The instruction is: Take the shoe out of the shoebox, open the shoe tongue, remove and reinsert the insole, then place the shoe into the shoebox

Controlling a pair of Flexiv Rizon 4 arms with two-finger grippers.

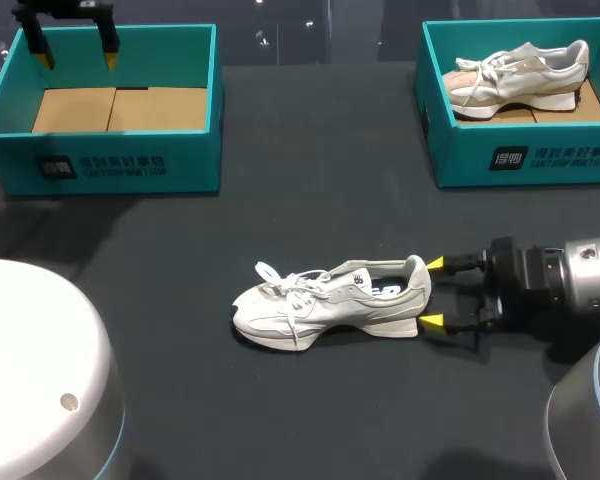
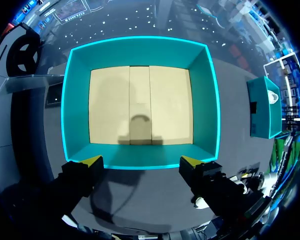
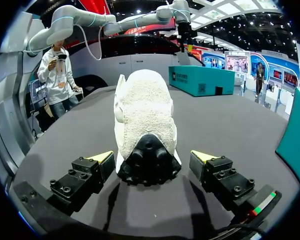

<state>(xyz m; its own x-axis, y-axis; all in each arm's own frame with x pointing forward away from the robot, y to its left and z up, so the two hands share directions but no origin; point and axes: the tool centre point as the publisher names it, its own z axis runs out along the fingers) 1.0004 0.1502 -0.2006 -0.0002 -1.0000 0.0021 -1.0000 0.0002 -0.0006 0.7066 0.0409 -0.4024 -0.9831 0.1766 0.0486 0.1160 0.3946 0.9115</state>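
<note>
A white sneaker (image 1: 325, 303) lies on its sole in the middle of the dark table, toe to the left. My right gripper (image 1: 433, 293) is open at its heel, one yellow tip on each side, not touching. In the right wrist view the heel (image 3: 147, 157) sits just ahead of that gripper (image 3: 152, 157), between the spread fingers. My left gripper (image 1: 75, 55) hangs open above the empty teal shoebox (image 1: 110, 165) at the back left. In the left wrist view that shoebox (image 2: 140, 52) shows a bare cardboard floor beyond the gripper (image 2: 140, 161).
A second teal shoebox (image 1: 525, 160) at the back right holds another white sneaker (image 1: 520, 75). It also appears far off in the left wrist view as a teal box (image 2: 264, 107). Bare dark tabletop surrounds the middle shoe.
</note>
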